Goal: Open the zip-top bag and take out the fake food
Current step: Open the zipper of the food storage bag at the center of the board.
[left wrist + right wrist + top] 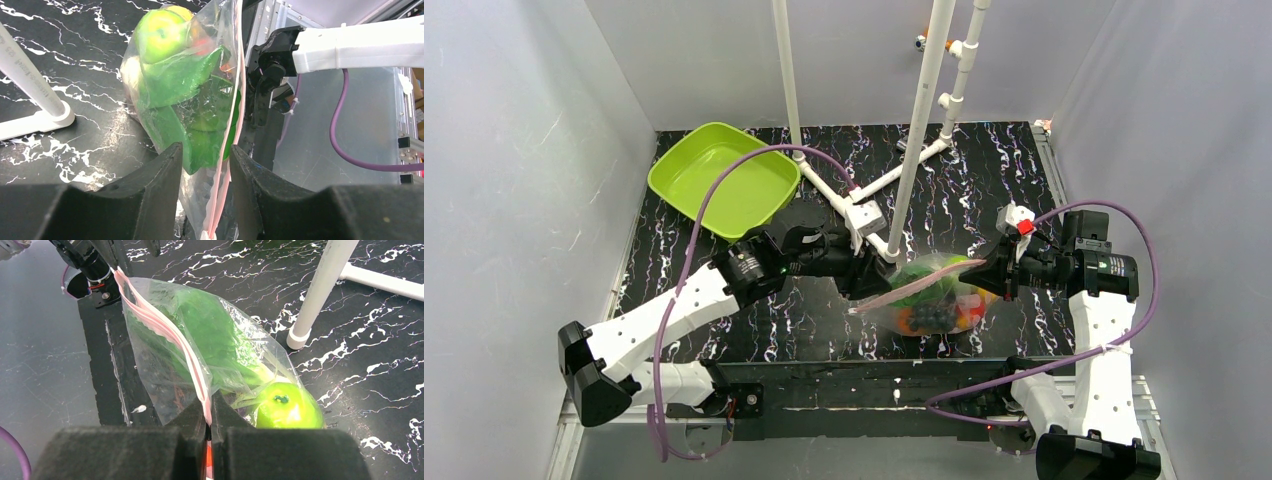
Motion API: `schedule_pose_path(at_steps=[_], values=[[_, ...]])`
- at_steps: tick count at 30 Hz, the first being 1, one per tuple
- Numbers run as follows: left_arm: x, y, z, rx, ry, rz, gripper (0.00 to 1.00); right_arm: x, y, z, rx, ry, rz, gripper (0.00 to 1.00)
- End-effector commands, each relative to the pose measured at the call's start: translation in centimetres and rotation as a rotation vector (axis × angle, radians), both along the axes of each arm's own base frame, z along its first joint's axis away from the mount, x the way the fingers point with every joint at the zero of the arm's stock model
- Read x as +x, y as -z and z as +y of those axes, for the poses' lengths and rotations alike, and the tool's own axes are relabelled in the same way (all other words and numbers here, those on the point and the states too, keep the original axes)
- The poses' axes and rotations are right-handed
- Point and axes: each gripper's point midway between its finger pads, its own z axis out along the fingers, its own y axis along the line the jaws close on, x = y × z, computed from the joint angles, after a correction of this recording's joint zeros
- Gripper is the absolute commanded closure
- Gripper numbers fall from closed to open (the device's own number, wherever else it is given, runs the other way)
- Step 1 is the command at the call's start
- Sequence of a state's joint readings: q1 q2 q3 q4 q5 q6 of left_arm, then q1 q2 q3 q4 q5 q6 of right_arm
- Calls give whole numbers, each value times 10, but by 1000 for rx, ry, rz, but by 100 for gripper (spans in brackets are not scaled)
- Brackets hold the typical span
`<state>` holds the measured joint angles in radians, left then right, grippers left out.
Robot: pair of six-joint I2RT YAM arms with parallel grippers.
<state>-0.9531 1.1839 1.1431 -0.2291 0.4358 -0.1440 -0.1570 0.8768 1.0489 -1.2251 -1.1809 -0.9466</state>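
The zip-top bag [934, 295] hangs stretched between both grippers just above the black table, its pink zip strip [165, 332] running from one to the other. Inside it, the fake food shows as a green apple [287, 407], a green leafy vegetable [180, 75], and orange and dark pieces [924, 318]. My right gripper [207, 407] is shut on the strip's right end. My left gripper [205, 150] straddles the bag's left end, with a gap still between its fingers and the strip [235, 110], which lies close to the right-hand finger.
A lime-green tray [724, 180] sits at the back left. A white pipe frame [919, 130] stands just behind the bag, its foot [299, 337] near the apple. The table's front edge [874, 375] runs just below the bag.
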Motion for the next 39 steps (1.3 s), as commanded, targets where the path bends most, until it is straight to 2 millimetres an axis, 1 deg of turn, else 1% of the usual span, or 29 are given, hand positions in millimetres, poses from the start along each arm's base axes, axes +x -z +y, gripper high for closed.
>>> schedule_pose_path(at_steps=[1, 6, 12, 17, 21, 24, 27, 29, 30, 32, 33, 34, 36, 37, 39], values=[[-5, -5, -4, -26, 34, 11, 63, 0, 0, 0, 4, -3, -17, 99], [-4, 3, -6, -5, 36, 23, 66, 0, 0, 0, 2, -3, -17, 99], [-6, 8, -7, 9, 52, 37, 69, 0, 0, 0, 6, -4, -15, 99], [-12, 15, -8, 18, 84, 63, 69, 0, 0, 0, 4, -4, -15, 99], [-15, 25, -8, 36, 97, 84, 69, 0, 0, 0, 5, -3, -16, 99], [-12, 33, -8, 58, 78, 78, 69, 0, 1, 0, 6, -2, -14, 99], [1, 43, -4, 111, 13, 30, 69, 1, 1, 0, 5, -2, -16, 99], [7, 47, -2, 132, -12, 9, 75, 1, 2, 0, 3, -2, -14, 99], [8, 46, -2, 133, -12, 2, 80, 0, 3, 0, 3, -2, -12, 99], [8, 42, -3, 123, -7, -9, 100, 0, 4, -1, -2, 1, -12, 99], [9, 39, -4, 118, -7, -15, 100, 1, 5, -1, -7, 7, -7, 99], [10, 35, -4, 110, -9, -27, 100, 4, 7, -3, -14, 24, 5, 99], [19, 27, -5, 99, -46, -65, 100, 20, 14, -13, -68, 110, 29, 99], [26, 23, -5, 96, -72, -92, 100, 35, 12, -21, -99, 168, 3, 99], [42, 11, -9, 91, -114, -153, 100, 57, 7, -34, -151, 261, -24, 99]])
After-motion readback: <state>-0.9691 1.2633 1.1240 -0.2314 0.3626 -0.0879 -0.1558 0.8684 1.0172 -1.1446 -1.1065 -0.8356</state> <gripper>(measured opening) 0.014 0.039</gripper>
